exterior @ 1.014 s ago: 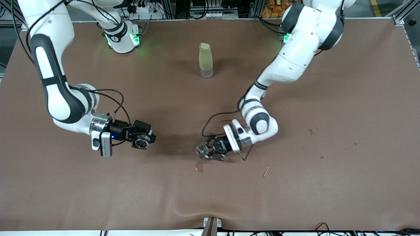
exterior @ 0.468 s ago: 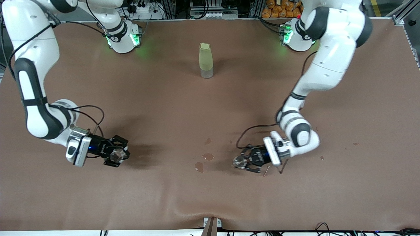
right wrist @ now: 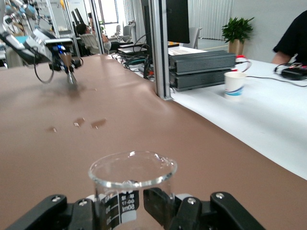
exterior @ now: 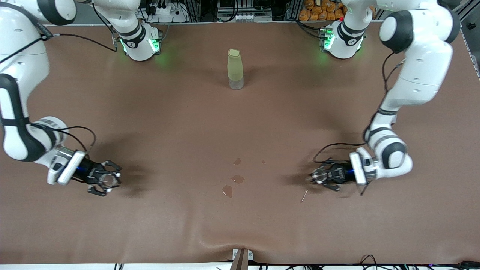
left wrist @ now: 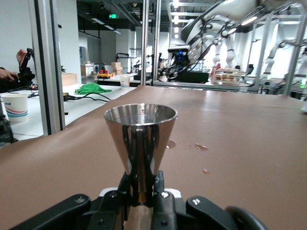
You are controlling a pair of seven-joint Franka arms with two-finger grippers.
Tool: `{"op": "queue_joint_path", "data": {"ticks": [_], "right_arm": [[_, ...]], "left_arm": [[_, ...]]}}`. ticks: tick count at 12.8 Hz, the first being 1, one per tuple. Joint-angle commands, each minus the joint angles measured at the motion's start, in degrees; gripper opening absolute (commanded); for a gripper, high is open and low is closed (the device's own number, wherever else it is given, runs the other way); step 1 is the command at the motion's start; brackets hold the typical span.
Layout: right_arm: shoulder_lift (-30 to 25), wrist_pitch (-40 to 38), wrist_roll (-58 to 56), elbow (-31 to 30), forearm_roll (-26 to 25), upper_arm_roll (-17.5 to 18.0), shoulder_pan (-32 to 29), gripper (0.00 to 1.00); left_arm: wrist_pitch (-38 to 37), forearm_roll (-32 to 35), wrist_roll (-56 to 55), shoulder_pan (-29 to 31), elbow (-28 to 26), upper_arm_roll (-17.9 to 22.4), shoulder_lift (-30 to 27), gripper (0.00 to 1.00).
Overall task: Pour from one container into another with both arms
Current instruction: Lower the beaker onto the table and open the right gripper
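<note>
While the brown worktop carries a pale yellow-green bottle between the arm bases, small wet spots lie nearer the front camera. Toward the left arm's end, the left gripper is clamped on the upright silver jigger. Toward the right arm's end, the right gripper is clamped on the clear glass cup.

brown table with upright bottle

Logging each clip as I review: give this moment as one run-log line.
left gripper: shut on metal jigger, upright | right gripper: shut on glass cup, upright | spill spots on table between them
</note>
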Motion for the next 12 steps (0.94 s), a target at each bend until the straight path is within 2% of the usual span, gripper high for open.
{"op": "queue_joint_path", "data": {"ticks": [1,4,7,9,12], "right_arm": [[5.58,-5.3,-5.41,1.79,-3.18,1.3,-7.19,0.0],[9.64,-6.28,-7.62,3.99,-8.71,1.3,-13.78,0.0],[10.17,-6.28,-7.54,4.61,-11.97,1.3,-17.04,0.0],[10.87,-6.28,-7.62,5.14,-12.25,1.3,-17.23,0.0],[14.99,-6.89,-7.8,8.2,-11.28,1.91,-16.7,0.0]], "left_arm": [[-6.87,7.46,-1.06,6.15,-2.24,-0.63,-2.12,0.0],[-11.55,17.05,-0.9,13.18,-1.8,-0.72,-1.69,0.0],[-15.33,21.01,-0.63,16.97,-1.89,-0.46,-1.59,0.0],[-15.78,21.47,-0.2,18.12,-1.89,-0.46,-0.9,0.0],[-15.86,21.9,2.62,19.79,-1.89,-0.19,0.87,0.0]]}}
